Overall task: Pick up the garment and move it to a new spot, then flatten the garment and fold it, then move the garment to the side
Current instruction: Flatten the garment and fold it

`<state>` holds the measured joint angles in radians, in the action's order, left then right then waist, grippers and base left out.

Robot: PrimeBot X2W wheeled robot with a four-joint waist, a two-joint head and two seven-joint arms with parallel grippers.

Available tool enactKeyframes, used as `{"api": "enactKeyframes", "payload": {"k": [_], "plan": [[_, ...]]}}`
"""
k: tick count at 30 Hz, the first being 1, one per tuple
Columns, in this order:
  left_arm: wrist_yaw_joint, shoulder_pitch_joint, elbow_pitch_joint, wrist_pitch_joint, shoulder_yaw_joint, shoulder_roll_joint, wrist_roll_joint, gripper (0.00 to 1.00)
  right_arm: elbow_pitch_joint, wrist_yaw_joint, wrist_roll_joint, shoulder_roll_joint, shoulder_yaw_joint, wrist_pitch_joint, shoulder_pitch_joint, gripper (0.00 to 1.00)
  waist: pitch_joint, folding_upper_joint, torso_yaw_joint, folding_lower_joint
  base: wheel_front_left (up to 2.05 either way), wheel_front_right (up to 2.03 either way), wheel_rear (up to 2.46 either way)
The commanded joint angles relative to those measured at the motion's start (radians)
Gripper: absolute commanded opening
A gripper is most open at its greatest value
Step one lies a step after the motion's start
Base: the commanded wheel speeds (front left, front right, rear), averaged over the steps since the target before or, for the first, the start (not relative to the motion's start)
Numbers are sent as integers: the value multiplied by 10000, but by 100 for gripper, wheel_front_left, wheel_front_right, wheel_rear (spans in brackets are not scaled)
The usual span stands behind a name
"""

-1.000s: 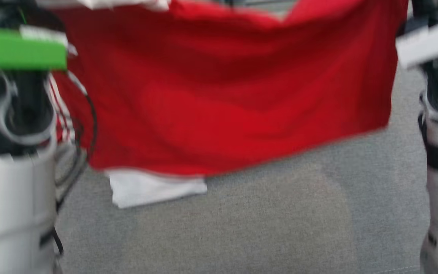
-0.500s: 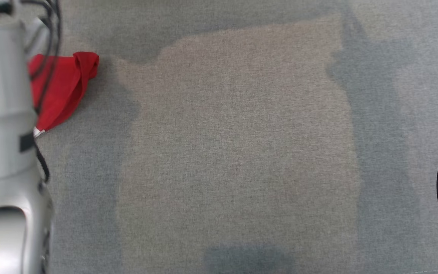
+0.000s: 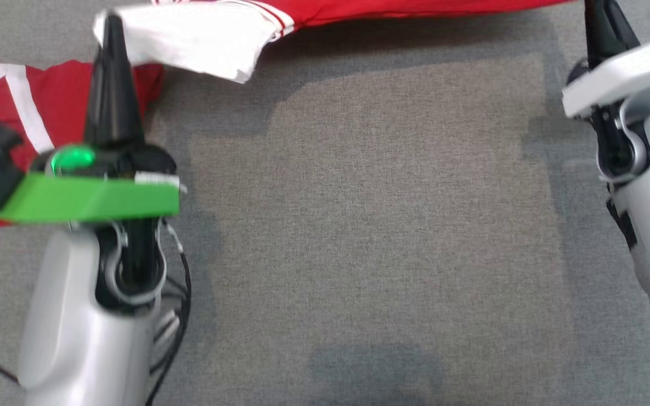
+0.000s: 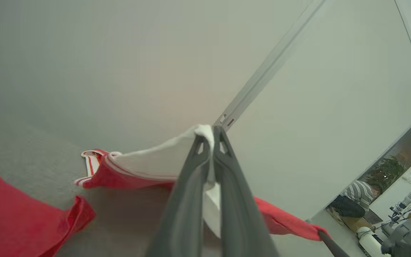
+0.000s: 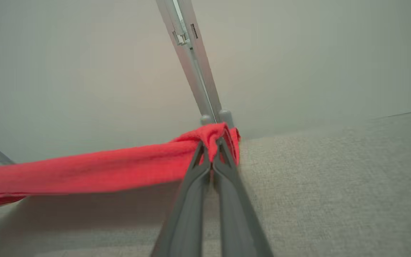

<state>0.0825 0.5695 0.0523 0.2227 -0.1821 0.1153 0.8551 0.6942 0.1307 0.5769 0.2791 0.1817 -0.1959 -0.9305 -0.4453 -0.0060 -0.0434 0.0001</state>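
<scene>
1. Left gripper [image 4: 211,135] pinches red striped shirt's [image 3: 415,7] white part [image 3: 189,36]; right gripper [image 5: 212,144] pinches its red edge.
2. Shirt spans grey cloth surface's [image 3: 359,225] far edge.
3. Slim pinches may slip, dropping it bunched.

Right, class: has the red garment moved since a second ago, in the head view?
Yes. The red garment hid the upper part of the paler patch on the grey surface; now it spans the view's top edge, beyond that patch.

Silver forearms [image 3: 77,316], black cables [image 3: 183,293], a green plate [image 3: 93,200] on the left hand [image 3: 112,28].
</scene>
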Motion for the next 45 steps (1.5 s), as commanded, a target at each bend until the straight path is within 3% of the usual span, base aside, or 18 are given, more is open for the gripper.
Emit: {"api": "enactKeyframes", "payload": {"k": [1,7,14,33,45], "plan": [[-88,-668,-550,67,-8,102,-28,0,-282,0,384,241,39,-120,504,0,164,60,-40,-1,0,0,0],[-536,-2761,-2113,-72,-181,266,-164,0,-1571,0,1451,656,-112,-241,2428,0,563,60,-72,-1,0,0,0],[-835,-4135,-2640,-269,-372,384,-212,0,-2971,0,1274,629,-598,-356,4577,0,1171,60,-182,-1,0,0,0],[-1433,-8083,-2601,124,-838,87,-129,0,-6316,0,-799,-1241,-2542,738,9308,0,2955,60,45,-1,0,0,0],[-1536,-9429,-2626,251,-864,-101,5,0,-7304,0,-1300,-1972,-3187,1469,11145,0,3824,60,46,-1,0,0,0]]}}
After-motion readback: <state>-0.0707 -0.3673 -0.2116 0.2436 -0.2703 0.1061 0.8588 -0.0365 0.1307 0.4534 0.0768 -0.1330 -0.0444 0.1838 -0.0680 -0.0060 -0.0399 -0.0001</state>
